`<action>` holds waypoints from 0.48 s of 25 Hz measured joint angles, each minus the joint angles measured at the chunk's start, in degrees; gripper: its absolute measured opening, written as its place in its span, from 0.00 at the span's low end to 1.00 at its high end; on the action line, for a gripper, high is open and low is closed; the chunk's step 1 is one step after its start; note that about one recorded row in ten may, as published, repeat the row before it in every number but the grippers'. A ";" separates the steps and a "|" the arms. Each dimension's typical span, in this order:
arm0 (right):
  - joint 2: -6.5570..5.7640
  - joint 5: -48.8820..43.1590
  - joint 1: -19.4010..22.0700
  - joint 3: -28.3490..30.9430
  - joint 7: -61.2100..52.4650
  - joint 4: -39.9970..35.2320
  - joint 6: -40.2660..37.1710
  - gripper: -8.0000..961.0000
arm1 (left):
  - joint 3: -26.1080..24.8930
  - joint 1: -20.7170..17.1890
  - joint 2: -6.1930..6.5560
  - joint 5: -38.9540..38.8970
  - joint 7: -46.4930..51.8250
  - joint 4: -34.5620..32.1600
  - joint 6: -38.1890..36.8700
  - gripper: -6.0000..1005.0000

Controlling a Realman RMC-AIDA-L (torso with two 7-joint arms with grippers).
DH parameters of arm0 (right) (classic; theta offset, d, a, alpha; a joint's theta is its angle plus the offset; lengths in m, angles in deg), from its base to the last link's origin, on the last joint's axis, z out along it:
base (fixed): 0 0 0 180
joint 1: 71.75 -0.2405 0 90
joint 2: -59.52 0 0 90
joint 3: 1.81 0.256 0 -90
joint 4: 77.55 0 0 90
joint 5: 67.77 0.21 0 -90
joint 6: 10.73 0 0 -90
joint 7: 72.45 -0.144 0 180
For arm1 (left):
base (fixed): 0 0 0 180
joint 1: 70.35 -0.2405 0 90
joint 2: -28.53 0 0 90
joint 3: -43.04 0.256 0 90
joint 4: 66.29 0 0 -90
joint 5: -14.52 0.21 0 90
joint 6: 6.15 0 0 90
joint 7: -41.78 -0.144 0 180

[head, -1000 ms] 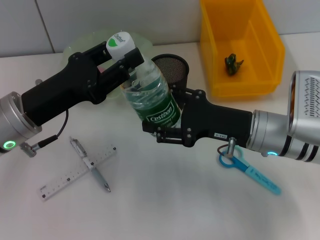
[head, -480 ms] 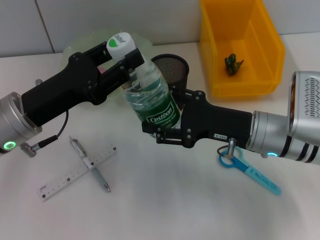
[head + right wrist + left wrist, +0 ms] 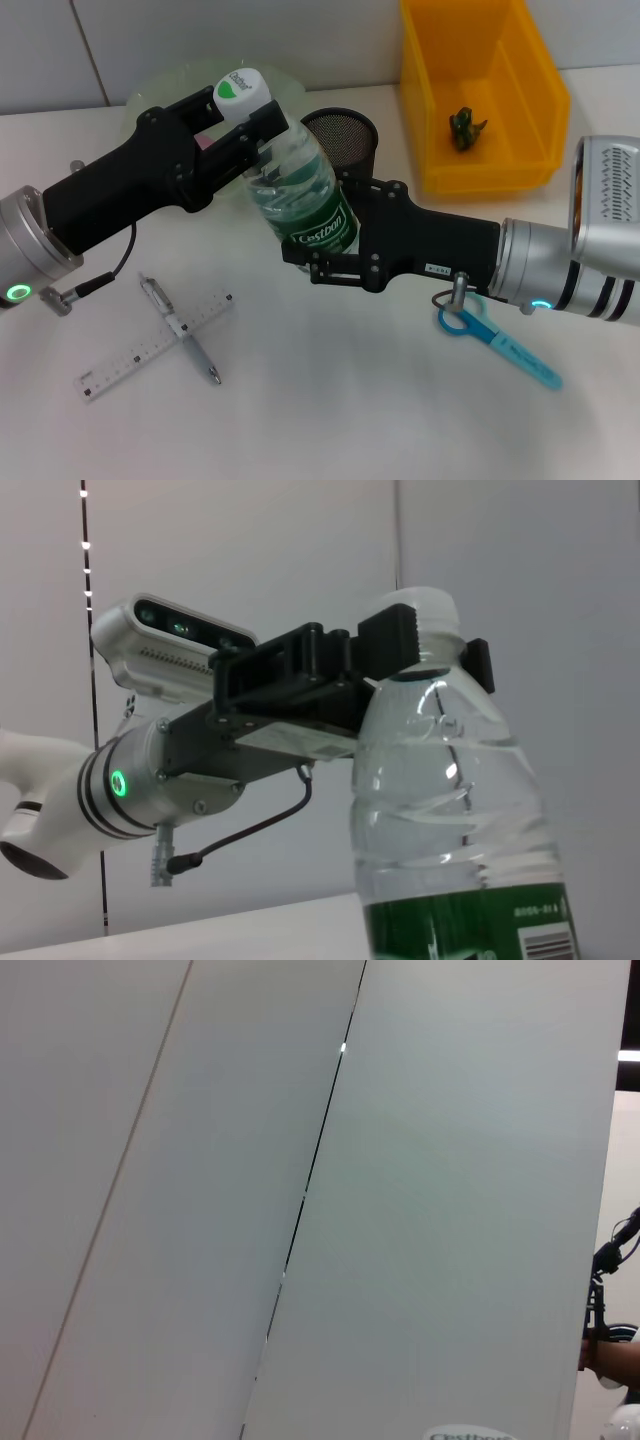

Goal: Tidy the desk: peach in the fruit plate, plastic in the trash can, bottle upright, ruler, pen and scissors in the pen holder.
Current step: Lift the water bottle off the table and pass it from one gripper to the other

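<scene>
Bottle, clear with a green label and a white cap, stood nearly upright above the middle of the table, caught between both my grippers. My left gripper reached in from the table's left side and was clamped on the bottle's neck just under the cap; the right wrist view showed those black fingers pressed against both sides of the neck. My right gripper came in from the right side and was closed around the bottle's lower body at the label. Whether the bottle's base touched the table I could not tell. Just behind the bottle stood the black mesh pen holder, and behind my left arm, toward the far edge, part of the pale green fruit plate showed. The yellow trash can sat at the far right corner with a small dark green scrap of plastic inside it. Near the front left, the pen lay across the ruler, touching it. The blue scissors lay on the table beneath my right arm.
</scene>
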 joint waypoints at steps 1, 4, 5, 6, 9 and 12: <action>0.00 0.00 0.00 0.00 0.00 0.00 0.00 0.80 | 0.00 0.00 0.01 0.03 -0.03 0.00 -0.05 0.45; -0.01 0.00 0.00 0.09 -0.01 0.00 0.42 0.80 | -0.01 0.00 0.02 0.24 -0.05 0.00 -0.11 0.45; -0.01 0.00 0.00 0.09 -0.02 0.00 0.77 0.80 | 0.00 0.01 0.02 0.33 -0.18 0.00 -0.16 0.45; -0.01 0.00 0.00 0.09 -0.03 -0.04 1.10 0.80 | 0.05 0.01 0.02 0.38 -0.36 0.00 -0.18 0.45; -0.07 -0.06 -0.46 -0.08 -1.00 -0.32 1.70 0.80 | 0.43 0.01 0.03 0.29 -0.81 -0.01 -0.17 0.45; -0.34 -0.58 -1.34 -1.00 -3.90 -1.61 1.82 0.80 | 0.75 0.02 0.04 0.22 -0.82 -0.03 -0.14 0.45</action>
